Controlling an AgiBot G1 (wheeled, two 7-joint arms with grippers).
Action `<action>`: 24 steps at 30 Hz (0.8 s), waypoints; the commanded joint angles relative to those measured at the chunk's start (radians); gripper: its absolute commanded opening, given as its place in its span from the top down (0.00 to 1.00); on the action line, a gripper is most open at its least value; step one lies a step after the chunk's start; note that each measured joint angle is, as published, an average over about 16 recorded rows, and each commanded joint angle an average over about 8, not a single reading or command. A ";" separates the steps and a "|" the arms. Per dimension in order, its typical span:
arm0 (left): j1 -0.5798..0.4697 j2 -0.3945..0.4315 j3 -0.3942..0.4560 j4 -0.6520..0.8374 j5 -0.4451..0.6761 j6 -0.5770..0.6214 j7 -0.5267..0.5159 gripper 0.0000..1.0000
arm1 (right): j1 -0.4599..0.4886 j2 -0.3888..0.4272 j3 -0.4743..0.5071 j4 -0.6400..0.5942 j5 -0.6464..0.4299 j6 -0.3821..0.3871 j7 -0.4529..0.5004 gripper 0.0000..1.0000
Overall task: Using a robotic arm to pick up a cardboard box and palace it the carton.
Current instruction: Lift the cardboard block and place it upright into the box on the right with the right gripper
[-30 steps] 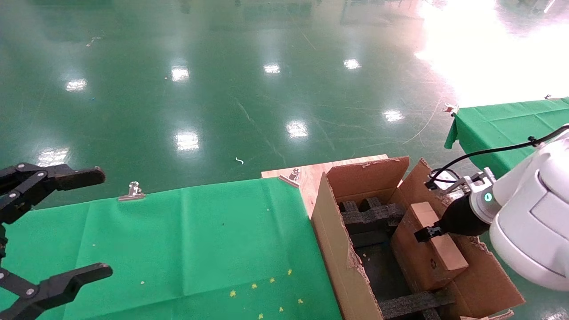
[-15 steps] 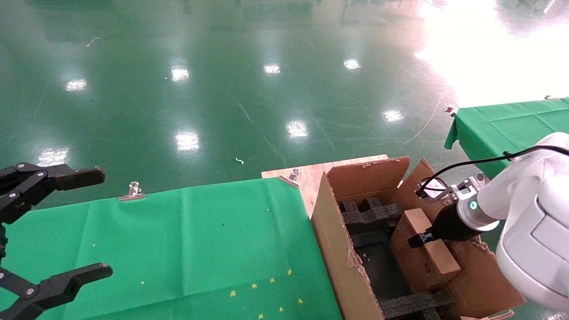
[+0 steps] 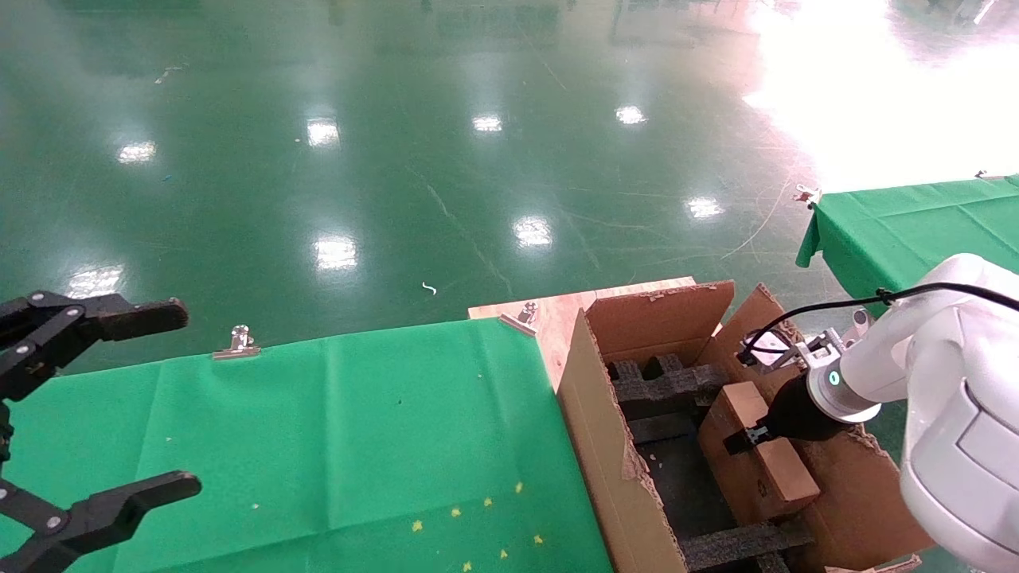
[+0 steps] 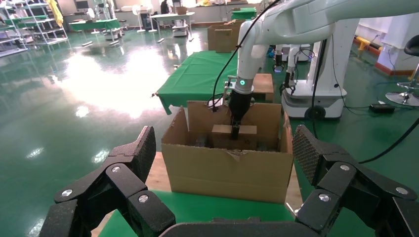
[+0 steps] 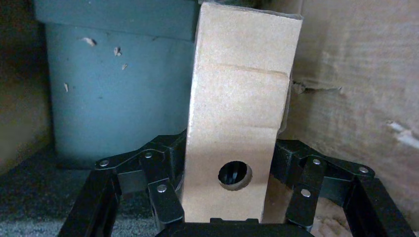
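The white robotic arm (image 3: 947,374) reaches into the large brown carton (image 3: 617,485) at the right. Its right gripper (image 3: 744,438) is shut on the small cardboard box (image 3: 764,469) and holds it on edge inside the carton, near the far-right wall. In the right wrist view the cardboard box (image 5: 237,113) sits between the fingers (image 5: 165,197), its round hole facing the camera. The left wrist view shows the carton (image 4: 227,168), the cardboard box (image 4: 220,130) and the robotic arm (image 4: 281,24). My left gripper (image 3: 119,398) is open and empty at the far left.
Black foam inserts (image 3: 665,386) line the carton's inside. A green cloth (image 3: 334,430) covers the table, held by metal clips (image 3: 237,342). A bare wooden edge (image 3: 549,306) lies behind the carton. A second green table (image 3: 899,219) stands at the right.
My right gripper has moved down with the cardboard box, lowering it deeper into the carton. The left gripper has not moved.
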 commanded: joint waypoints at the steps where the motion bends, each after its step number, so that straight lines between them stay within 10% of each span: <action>1: 0.000 0.000 0.000 0.000 0.000 0.000 0.000 0.00 | -0.003 0.004 -0.001 0.014 -0.003 0.001 0.011 0.31; 4: 0.000 0.000 0.000 0.000 0.000 0.000 0.000 0.00 | -0.004 0.006 -0.002 0.019 -0.005 0.001 0.013 0.00; 24: 0.000 0.000 0.000 0.000 0.000 0.000 0.000 0.00 | 0.011 0.003 -0.005 0.005 -0.006 -0.005 0.007 0.00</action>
